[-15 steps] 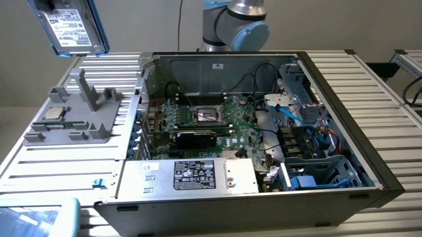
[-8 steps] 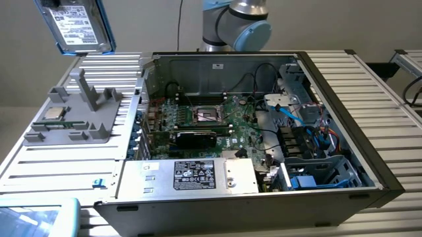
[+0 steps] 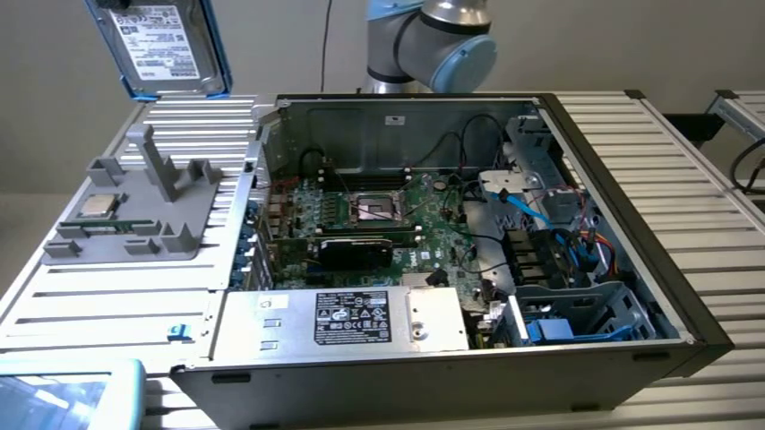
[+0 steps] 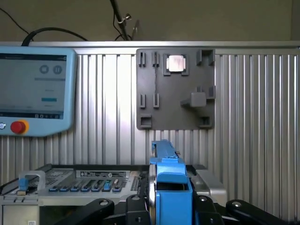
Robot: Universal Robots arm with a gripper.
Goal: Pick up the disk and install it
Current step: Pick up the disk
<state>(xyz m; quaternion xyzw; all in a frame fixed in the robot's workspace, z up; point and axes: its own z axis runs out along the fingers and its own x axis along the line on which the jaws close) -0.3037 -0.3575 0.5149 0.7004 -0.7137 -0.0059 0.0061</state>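
The disk (image 3: 161, 45), a silver-grey drive with a white label in a bright blue frame, hangs in the air above the table's far corner at the exterior view's left. In the wrist view the disk (image 4: 171, 185) stands edge-on, its blue frame clamped between the black fingers (image 4: 202, 208) of my gripper (image 4: 171, 213). The gripper is shut on it. The disk hangs high over the grey fixture plate (image 3: 132, 219), well away from the open computer case (image 3: 478, 224).
The fixture plate (image 4: 176, 89) carries a small square processor chip (image 4: 176, 63). Inside the case are the motherboard (image 3: 371, 215), a silver box with a black label (image 3: 358, 318) and a blue-lined bay (image 3: 586, 313). A blue-edged touch-screen pendant (image 4: 35, 89) lies on the ribbed table.
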